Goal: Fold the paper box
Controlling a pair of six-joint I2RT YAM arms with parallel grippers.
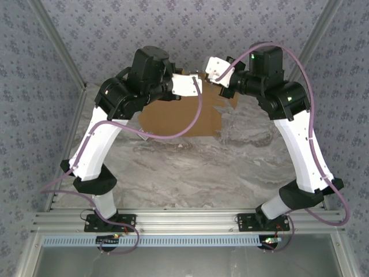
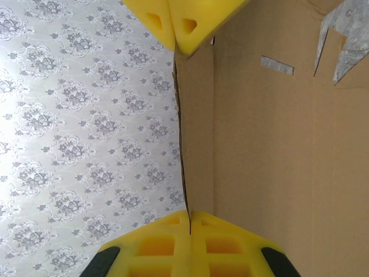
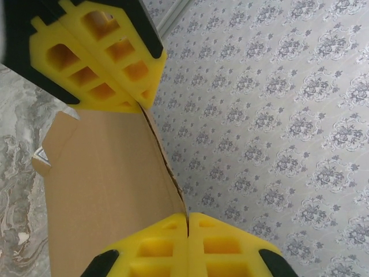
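Observation:
The paper box (image 1: 179,118) is a tan cardboard sheet held up by its top edge over the far middle of the marble table. My left gripper (image 2: 189,222) is shut on the thin top edge of the sheet (image 2: 196,133). My right gripper (image 3: 188,221) is shut on the same edge (image 3: 164,156), a short way along it. Each wrist view has the other gripper's yellow fingers at the top: the right's fingers (image 2: 173,23) and the left's fingers (image 3: 109,57). In the top view both wrists meet over the sheet's far edge, left gripper (image 1: 195,82) and right gripper (image 1: 207,74).
The marble table (image 1: 190,173) stretches from below the sheet to the aluminium rail (image 1: 184,222) where the arm bases stand. Patterned walls (image 1: 190,26) close the back and sides, with slanted metal posts (image 1: 63,52) at the corners.

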